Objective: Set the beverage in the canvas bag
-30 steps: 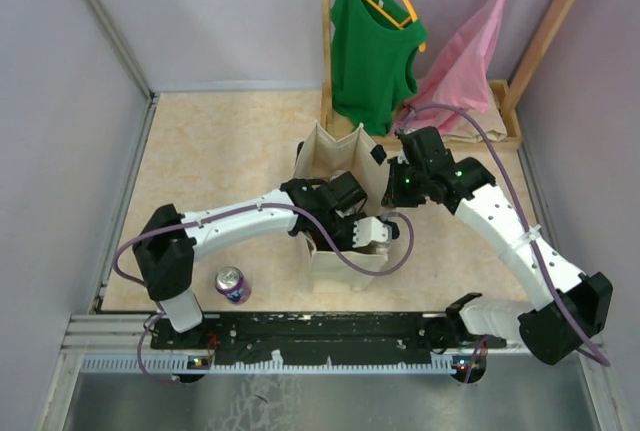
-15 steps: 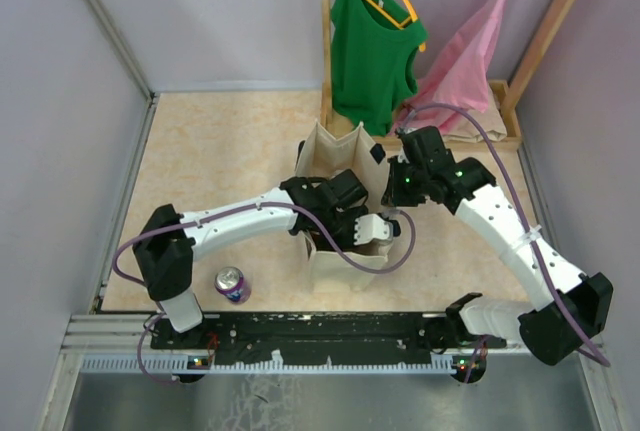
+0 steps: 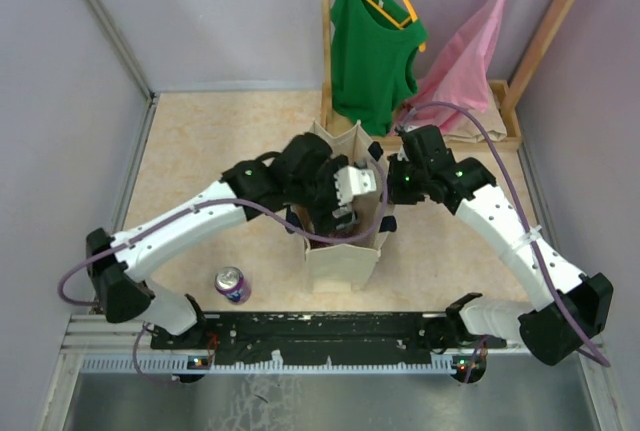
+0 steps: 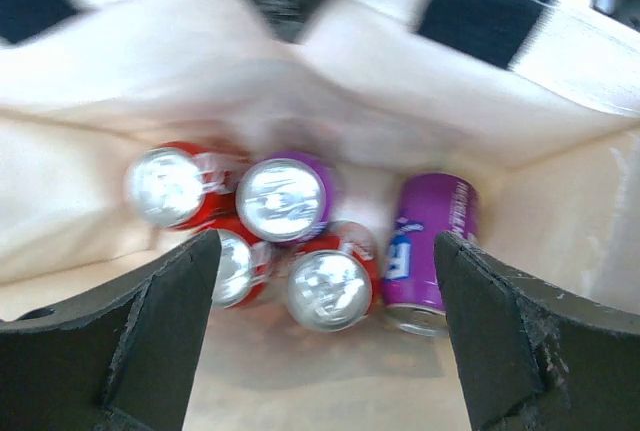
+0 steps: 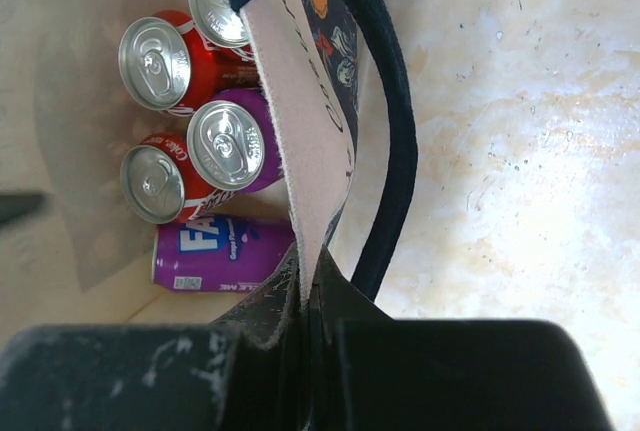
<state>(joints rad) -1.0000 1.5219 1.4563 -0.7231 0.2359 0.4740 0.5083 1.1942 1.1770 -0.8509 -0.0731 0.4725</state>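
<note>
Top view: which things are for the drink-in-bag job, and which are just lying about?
For the job: canvas bag, purple can on the table, cans already inside the bag.
Just lying about: green tank top, pink garment, wooden rack.

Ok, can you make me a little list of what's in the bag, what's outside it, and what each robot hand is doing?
bag: canvas bag, upright on the table, mouth open
inside: three red cans and one purple can standing, one Fanta can on its side
outside: loose purple can, standing left of the bag
left gripper: open, empty, above the cans
right gripper: shut on the bag's side wall
</note>
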